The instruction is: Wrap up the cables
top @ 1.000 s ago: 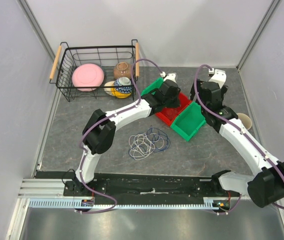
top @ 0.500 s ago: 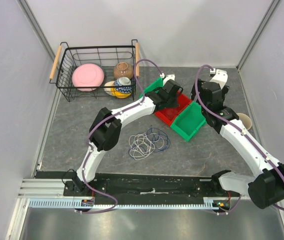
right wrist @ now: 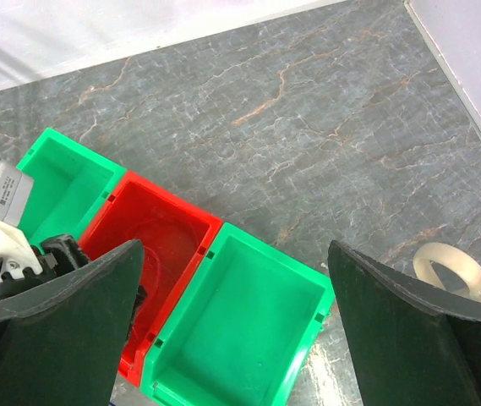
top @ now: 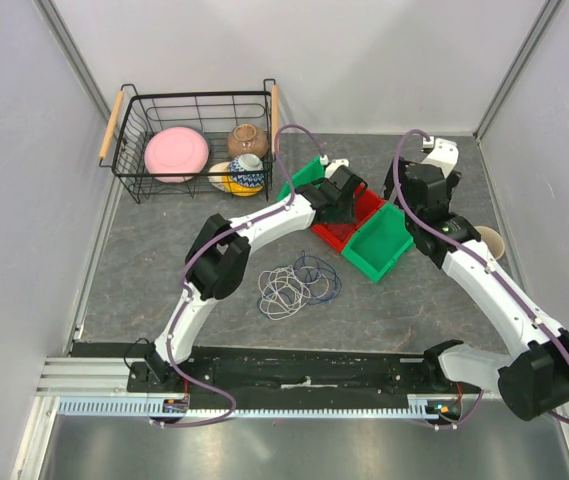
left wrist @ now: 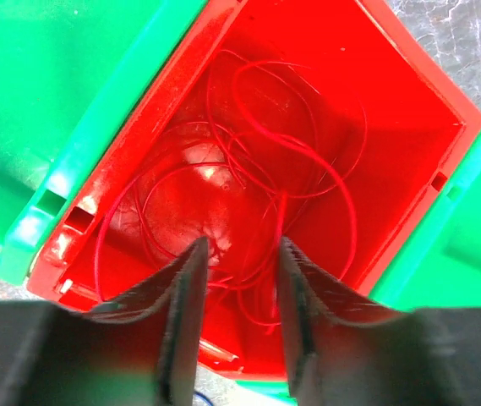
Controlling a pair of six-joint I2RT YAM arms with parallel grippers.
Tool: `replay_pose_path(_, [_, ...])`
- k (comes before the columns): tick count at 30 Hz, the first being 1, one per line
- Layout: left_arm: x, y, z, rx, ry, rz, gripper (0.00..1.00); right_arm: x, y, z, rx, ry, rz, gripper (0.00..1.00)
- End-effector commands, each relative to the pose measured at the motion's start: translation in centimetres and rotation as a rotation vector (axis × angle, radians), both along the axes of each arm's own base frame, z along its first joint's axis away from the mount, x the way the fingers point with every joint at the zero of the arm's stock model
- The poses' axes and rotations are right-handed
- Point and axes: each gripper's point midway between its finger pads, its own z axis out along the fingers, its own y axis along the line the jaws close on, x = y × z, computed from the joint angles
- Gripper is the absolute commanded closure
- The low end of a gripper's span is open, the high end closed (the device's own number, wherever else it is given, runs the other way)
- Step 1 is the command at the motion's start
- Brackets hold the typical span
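At far left, black wire basket with wooden handles (top: 200, 95): holding one pink plate and what look like three small bowls; no part in the task.
Loose cables, thin white and blue loops (top: 294, 285): lying in one overlapping heap on the grey marbled desk (right wrist: 308, 110), well apart from the arm bases and just in front of the bins.
Left pincer (left wrist: 238, 279): parted, gripping nothing, hanging just above the floor of the red plastic bin (left wrist: 409, 93).
Red cable (left wrist: 265, 169): coiled in loose rings inside the red bin, free of both fingers.
Green plastic bins: one on the left (right wrist: 62, 178) and one on the right (right wrist: 240, 321), each touching a side of the red bin, both showing no wire.
Right pincer (right wrist: 233, 254): spread wide, holding nothing, high over the bins.
Beige mug with a handle: at the desk's right edge, untouched.
Step in hand: judged to be stowing the red coil, apparently done.
Next move: lifting clear of the red bin, then going to the heap; calls for picking one thin wire without dragging its tangled neighbour.
Count: three bins, two green and one red; one red cable binned; at least two on the desk, exact number hard to tell.
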Motion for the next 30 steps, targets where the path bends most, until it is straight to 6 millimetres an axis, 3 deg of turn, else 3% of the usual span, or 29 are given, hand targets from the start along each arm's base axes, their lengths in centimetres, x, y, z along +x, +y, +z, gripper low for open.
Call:
replay_pose_path(1, [0.3,-1.0,7.9,-0.086,-0.133,-0.044,0.46,-0.1,0.0,1.7,0.039,-0.068,-0.004,0.02])
replay_pose_path(2, [0.2,-1.0,8.7,-0.093,-0.150,-0.052,0.37,-0.1,0.0,1.8,0.037,-0.069,-0.002,0.02])
replay_pose_path(5, [-0.6,-0.7,11.4,-0.123,-0.187,-0.068,0.29,-0.2,0.0,1.8,0.039,-0.070,0.000,0.02])
replay_pose_path(7, [-0.8,-0.2,11.8,-0.121,-0.192,-0.056,0.28,-0.2,0.1,2.0,0.046,-0.075,0.000,0.02])
replay_pose_path(8, [-1.0,0.1,13.0,-0.137,-0.205,-0.052,0.28,-0.2,0.1,2.1,0.048,-0.075,0.001,0.02])
replay_pose_path(16, [-2.4,0.6,16.3,-0.188,-0.219,-0.088,0.09,-0.3,0.7,3.0,0.065,-0.093,0.041,0.02])
replay_pose_path(19, [-3.2,2.3,17.4,-0.167,-0.228,-0.071,0.04,-0.3,2.6,3.5,0.058,-0.107,0.171,0.02])
replay_pose_path(21, [-3.0,4.7,17.5,-0.119,-0.261,-0.010,0.02,-0.4,4.2,3.0,0.090,-0.099,0.257,0.02])
replay_pose_path(24, [-3.9,11.3,16.3,-0.045,-0.249,0.131,0.00,0.0,6.8,1.6,0.107,-0.064,0.389,0.02])
replay_pose_path(26, [-5.8,15.7,15.0,-0.030,-0.219,0.197,0.00,-0.8,10.7,0.9,0.160,-0.023,0.612,0.02])
replay_pose_path(27, [-6.2,17.7,14.4,-0.044,-0.199,0.258,0.00,-0.9,12.5,-0.4,0.181,0.020,0.695,0.02])
replay_pose_path(28, [-8.1,20.2,13.5,-0.043,-0.185,0.284,0.00,-1.5,14.2,-0.7,0.210,0.040,0.787,0.02])
replay_pose_path(29, [-8.8,21.7,13.0,-0.043,-0.183,0.317,0.00,-2.4,16.3,-1.1,0.208,0.060,0.855,0.02])
replay_pose_path(30, [-10.2,23.7,10.2,-0.014,-0.135,0.364,0.00,-2.6,17.8,-2.8,0.188,0.106,0.891,0.02])
